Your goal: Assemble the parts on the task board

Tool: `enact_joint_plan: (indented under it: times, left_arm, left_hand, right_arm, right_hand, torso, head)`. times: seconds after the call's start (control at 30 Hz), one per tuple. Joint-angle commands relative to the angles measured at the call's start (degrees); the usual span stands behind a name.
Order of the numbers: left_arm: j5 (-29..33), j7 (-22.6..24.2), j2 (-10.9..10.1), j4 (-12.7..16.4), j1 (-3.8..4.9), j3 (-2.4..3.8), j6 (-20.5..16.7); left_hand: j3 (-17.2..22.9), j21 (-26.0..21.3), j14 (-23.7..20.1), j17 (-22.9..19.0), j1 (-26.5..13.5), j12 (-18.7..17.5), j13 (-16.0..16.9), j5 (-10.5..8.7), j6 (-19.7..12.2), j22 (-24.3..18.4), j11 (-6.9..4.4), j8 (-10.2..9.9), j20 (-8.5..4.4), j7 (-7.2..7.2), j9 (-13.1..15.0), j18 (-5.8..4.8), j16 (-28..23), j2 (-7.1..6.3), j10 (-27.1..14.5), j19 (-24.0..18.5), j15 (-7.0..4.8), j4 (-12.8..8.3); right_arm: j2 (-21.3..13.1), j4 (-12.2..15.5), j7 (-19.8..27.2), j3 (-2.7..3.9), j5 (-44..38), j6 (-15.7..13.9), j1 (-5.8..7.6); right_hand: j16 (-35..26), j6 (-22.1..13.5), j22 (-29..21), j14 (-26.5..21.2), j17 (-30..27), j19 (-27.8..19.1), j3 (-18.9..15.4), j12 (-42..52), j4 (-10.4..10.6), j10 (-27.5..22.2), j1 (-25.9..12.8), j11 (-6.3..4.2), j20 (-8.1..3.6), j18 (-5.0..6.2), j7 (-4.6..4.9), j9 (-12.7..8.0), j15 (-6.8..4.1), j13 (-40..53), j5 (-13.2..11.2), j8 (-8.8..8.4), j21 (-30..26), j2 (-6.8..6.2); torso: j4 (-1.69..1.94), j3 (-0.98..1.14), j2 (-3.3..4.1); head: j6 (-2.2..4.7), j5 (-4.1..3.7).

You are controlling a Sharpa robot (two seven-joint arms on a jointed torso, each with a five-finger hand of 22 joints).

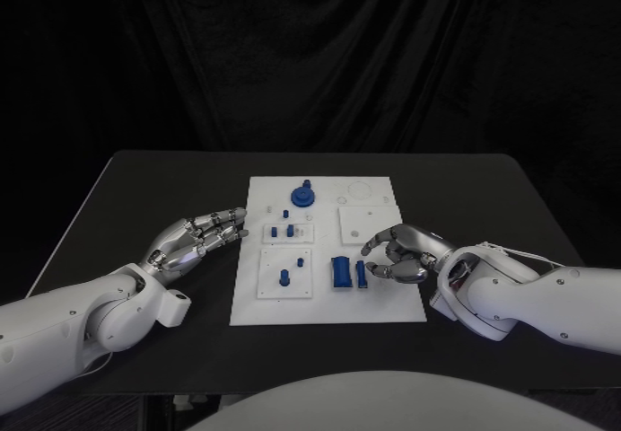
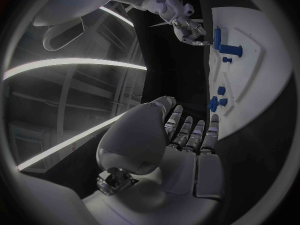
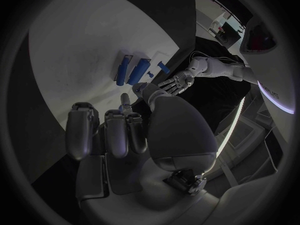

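Blue parts lie scattered on the white board (image 1: pixel 389 305): two long bars (image 1: pixel 342 272) side by side near its front, short pegs (image 1: pixel 301 263) standing in a raised plate beside them, a knob (image 1: pixel 303 195) at the back. The right hand (image 1: pixel 401 252) hovers just beside the bars, fingers curled in, nothing held that I can see. The left hand (image 1: pixel 201 235) hovers off the board's left edge, fingers straight and close together, empty.

Risks, as judged: the bars lie touching or nearly so, and a reach for one may nudge or roll the other. Curled fingers descending may also clip the nearby pegs. The board appears unfixed and could slide under a sideways push.

The table (image 1: pixel 155 180) is matt black and flat. Dark curtain (image 1: pixel 310 72) closes the room behind.
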Motion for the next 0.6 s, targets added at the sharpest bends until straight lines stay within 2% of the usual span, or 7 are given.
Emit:
enact_joint_plan:
  times: [0.03,0.33,0.6]
  left_arm:
    - [0.2,0.7,0.0,0.1,-0.12,0.05,0.6]
    - [0.2,0.7,0.1,0.0,-0.15,0.05,0.7]
    - [0.2,0.6,0.1,0.0,-0.16,0.05,0.7]
  left_hand:
    - [0.3,0.3,0.0,0.0,0.3,-0.2,0.0,0.37,-0.2,0.0,0.33,0.3,0.07,0.27,0.0,-0.45,0.2,0.18,-0.1,0.4,0.26,0.1]
    - [0.3,0.3,0.0,0.0,0.3,-0.2,0.0,0.37,-0.2,0.0,0.33,0.3,0.07,0.27,0.0,-0.45,0.2,0.18,-0.1,0.4,0.26,0.1]
    - [0.4,0.3,0.0,0.0,0.3,-0.2,0.0,0.43,-0.2,-0.1,0.31,0.3,0.06,0.27,0.0,-0.47,0.2,0.17,-0.1,0.4,0.27,0.1]
  right_arm:
    - [0.2,-0.2,0.7,0.00,-2.5,3.0,-0.22]
    - [0.9,-1.2,-0.7,0.00,-2.9,4.7,-0.38]
    - [1.2,-1.6,-2.0,0.00,-3.4,6.0,-0.41]
  right_hand:
    - [0.3,0.8,11.7,4.0,3.9,2.4,1.2,-0.1,-0.5,5.2,0.2,-0.13,0.19,-0.59,-0.13,-0.9,0.13,13.7,0.2,-0.80,0.4,-0.31]
    - [0.2,1.2,11.7,3.9,3.4,2.2,3.1,-0.6,-1.3,4.6,-0.4,-0.13,0.14,-0.53,-0.03,-2.5,0.12,12.9,0.2,-2.45,0.2,-0.64]
    - [0.1,2.0,11.6,3.8,3.2,2.1,3.8,-0.8,-1.4,4.4,-1.1,0.31,0.29,-0.50,0.08,-3.1,0.40,12.5,0.1,-2.85,0.0,-0.66]
  torso:
    - [-0.03,-0.05,-0.04]
    - [0.09,0.01,-0.06]
    - [0.06,-0.01,-0.08]
  head:
    - [-0.01,0.06]
    - [-0.01,-0.15]
    - [-0.01,-0.01]
